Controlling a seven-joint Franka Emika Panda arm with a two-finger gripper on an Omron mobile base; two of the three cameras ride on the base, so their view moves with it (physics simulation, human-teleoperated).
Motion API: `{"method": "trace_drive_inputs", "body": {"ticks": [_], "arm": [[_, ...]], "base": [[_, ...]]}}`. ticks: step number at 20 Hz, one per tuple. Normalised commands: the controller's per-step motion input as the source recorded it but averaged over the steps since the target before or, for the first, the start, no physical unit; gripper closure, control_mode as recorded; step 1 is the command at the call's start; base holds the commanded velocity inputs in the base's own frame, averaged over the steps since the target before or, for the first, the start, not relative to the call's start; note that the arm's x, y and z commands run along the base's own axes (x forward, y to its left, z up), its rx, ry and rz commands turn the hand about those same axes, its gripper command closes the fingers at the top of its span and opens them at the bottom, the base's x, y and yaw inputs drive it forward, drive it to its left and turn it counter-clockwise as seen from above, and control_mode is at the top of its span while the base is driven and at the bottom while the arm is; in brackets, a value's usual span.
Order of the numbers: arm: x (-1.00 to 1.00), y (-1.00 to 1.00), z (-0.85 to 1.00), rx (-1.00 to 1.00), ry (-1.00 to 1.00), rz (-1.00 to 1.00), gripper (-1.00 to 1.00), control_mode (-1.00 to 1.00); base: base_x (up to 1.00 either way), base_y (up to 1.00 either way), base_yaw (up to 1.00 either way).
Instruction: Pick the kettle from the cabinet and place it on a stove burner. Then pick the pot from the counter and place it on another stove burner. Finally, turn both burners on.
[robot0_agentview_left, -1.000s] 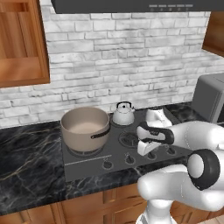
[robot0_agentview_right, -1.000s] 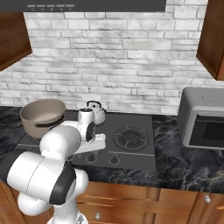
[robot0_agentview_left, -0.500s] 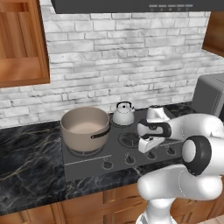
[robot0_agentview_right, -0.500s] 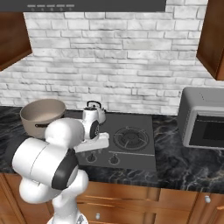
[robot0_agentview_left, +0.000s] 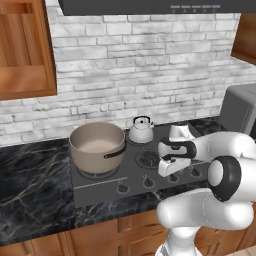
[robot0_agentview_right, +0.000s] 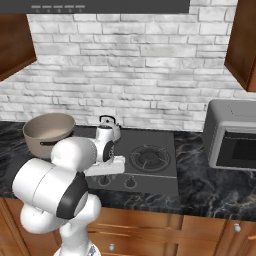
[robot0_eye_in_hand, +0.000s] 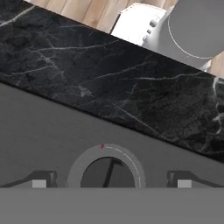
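Black marble counter (robot0_eye_in_hand: 131, 83), cooktop knob (robot0_eye_in_hand: 107, 170) centred between the spread fingertips of the gripper (robot0_eye_in_hand: 108, 183), nothing held

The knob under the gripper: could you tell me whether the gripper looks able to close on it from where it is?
Probably yes. In the hand view the knob sits centred between the open gripper fingertips, with bare cooktop around it and nothing between.
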Motion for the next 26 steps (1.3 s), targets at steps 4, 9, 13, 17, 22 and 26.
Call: {"method": "trace_drive_inputs", "body": {"ticks": [4,9,13,17,22,26], "arm": [[-0.03,0.06,-0.09,0.00,0.00,-0.05,-1.00,-1.00],[0.05,0.11,-0.15,0.00,0.00,0.00,1.00,-1.00],[0.13,0.02,-0.24,0.00,0.00,0.00,1.00,-1.00],[0.05,0.00,-0.21,0.00,0.02,0.00,1.00,-1.00],[0.00,0.00,-0.14,0.00,0.02,0.01,1.00,-1.00],[-0.08,0.02,-0.09,0.00,-0.01,0.11,1.00,-1.00]], "base": [[0.00,0.00,0.00],[0.00,0.00,0.00],[0.00,0.00,0.00],[0.00,0.00,0.00],[0.00,0.00,0.00],[0.00,0.00,0.00]]}}
